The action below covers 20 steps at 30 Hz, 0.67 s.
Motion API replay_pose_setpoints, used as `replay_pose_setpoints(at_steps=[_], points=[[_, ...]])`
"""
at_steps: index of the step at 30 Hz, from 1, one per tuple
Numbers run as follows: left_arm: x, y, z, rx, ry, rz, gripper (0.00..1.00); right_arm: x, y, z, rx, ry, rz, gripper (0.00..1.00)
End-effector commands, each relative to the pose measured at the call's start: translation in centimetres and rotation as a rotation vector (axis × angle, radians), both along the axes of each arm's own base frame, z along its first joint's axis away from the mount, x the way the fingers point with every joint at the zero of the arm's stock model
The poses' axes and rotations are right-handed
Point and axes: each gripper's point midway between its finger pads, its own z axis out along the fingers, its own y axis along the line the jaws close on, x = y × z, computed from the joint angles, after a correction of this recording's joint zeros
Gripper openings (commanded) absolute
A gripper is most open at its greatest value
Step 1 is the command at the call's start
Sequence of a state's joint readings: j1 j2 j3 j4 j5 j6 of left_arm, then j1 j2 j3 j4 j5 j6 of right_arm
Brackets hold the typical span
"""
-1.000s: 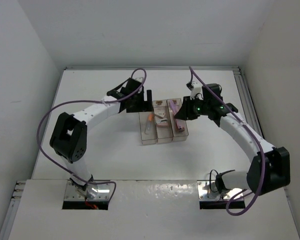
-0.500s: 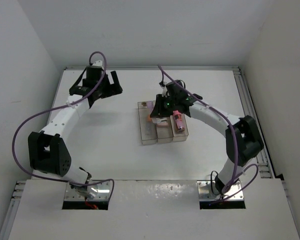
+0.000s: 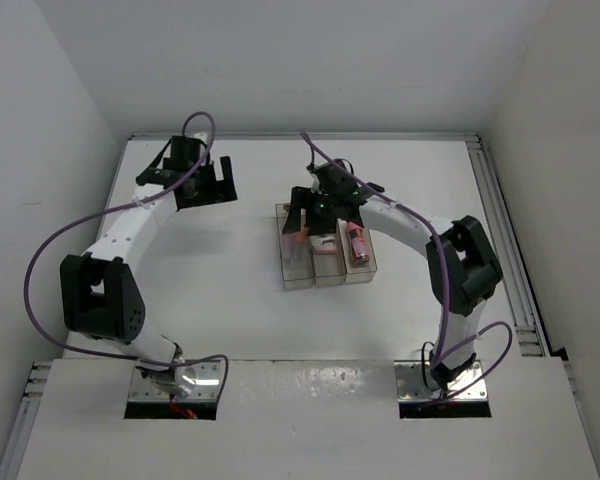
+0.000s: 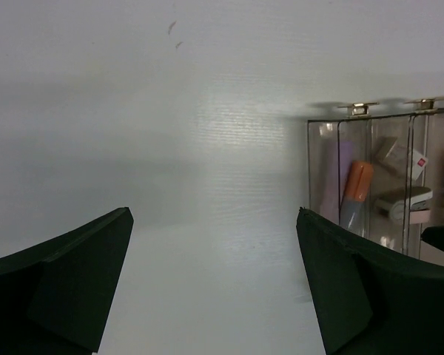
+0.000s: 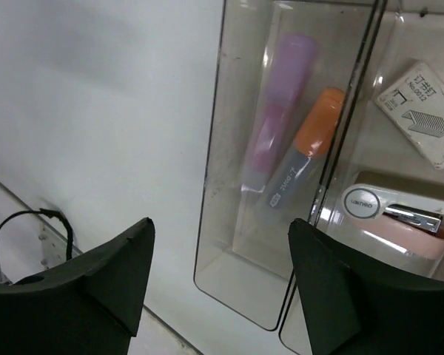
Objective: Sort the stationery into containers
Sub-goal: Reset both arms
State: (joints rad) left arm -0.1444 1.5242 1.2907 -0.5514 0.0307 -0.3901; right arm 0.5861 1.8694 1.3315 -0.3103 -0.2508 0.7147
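Three joined clear containers (image 3: 296,280) stand mid-table. In the right wrist view the left bin (image 5: 240,288) holds a lilac stick (image 5: 281,96) and a white stick with an orange end (image 5: 303,155), lying side by side. The middle bin holds a small white box (image 5: 418,111) and a pink-and-white piece (image 5: 396,211). A pink-capped cylinder (image 3: 358,244) lies in the right bin. My right gripper (image 5: 222,222) hangs open over the left bin's far end (image 3: 305,210), holding nothing. My left gripper (image 3: 216,186) is open over bare table at the far left (image 4: 213,214), apart from the containers (image 4: 322,148).
The white table (image 3: 210,290) is walled on three sides, with a metal rail (image 3: 500,220) along its right edge. Purple cables loop over both arms. A black cable (image 5: 29,218) shows at the left of the right wrist view.
My right gripper crossed from the right bin to the left bin and opened; the lilac stick now lies in the left bin. My left arm swung away to the far left.
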Motion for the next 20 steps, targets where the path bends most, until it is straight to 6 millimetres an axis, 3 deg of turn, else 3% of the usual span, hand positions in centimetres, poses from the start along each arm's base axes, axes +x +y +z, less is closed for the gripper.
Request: replay_pose_setpoints(at_steps=[1,3,4,6,7,8,9,10,11,13,14,16,18,20], points=[[0.9,0.4,0.8,0.033,0.020,-0.041,1.00,1.5,1.7,4.5,0.063,-0.107,0.033,0.73],[1.9,0.7,1.3,0.048,0.015,-0.081,1.00,2.1,1.7,5.7,0.075,-0.129,0.038,0.74],[2.1,0.2,1.6,0.022,0.007,-0.115,1.00,3.0,1.3,8.2,0.086,-0.199,0.056,0.74],[3.3,1.0,2.4,0.019,-0.030,-0.118,1.00,4.0,0.3,10.5,0.101,-0.254,0.059,0.75],[3.6,1.0,2.3,0.008,-0.029,-0.124,1.00,5.3,-1.7,12.4,0.101,-0.308,0.041,0.75],[4.1,1.5,2.8,0.005,-0.045,-0.114,1.00,5.8,-2.9,13.2,0.098,-0.329,0.026,0.75],[4.3,1.7,3.0,0.001,-0.051,-0.110,1.00,7.2,-5.9,13.5,0.069,-0.356,-0.008,0.76],[4.7,2.1,2.7,-0.001,-0.048,-0.101,1.00,7.0,-8.0,13.8,0.023,-0.392,0.012,0.76],[4.8,2.3,2.7,0.001,-0.048,-0.096,1.00,7.9,-11.3,13.7,-0.014,-0.401,-0.030,0.76],[5.0,3.0,1.6,0.010,-0.022,-0.069,1.00,8.0,-15.5,14.0,-0.084,-0.435,-0.086,0.77],[5.0,3.3,1.2,0.015,-0.010,-0.055,1.00,7.9,-19.2,12.4,-0.134,-0.409,-0.125,0.77],[5.1,3.8,0.2,0.020,0.013,-0.044,1.00,7.3,-22.9,12.0,-0.173,-0.408,-0.186,0.78],[5.2,4.1,-0.1,0.028,0.008,-0.048,1.00,6.4,-27.2,10.3,-0.224,-0.375,-0.240,0.78],[5.7,4.5,0.3,0.044,-0.024,-0.049,1.00,5.6,-29.8,9.3,-0.245,-0.353,-0.288,0.78]])
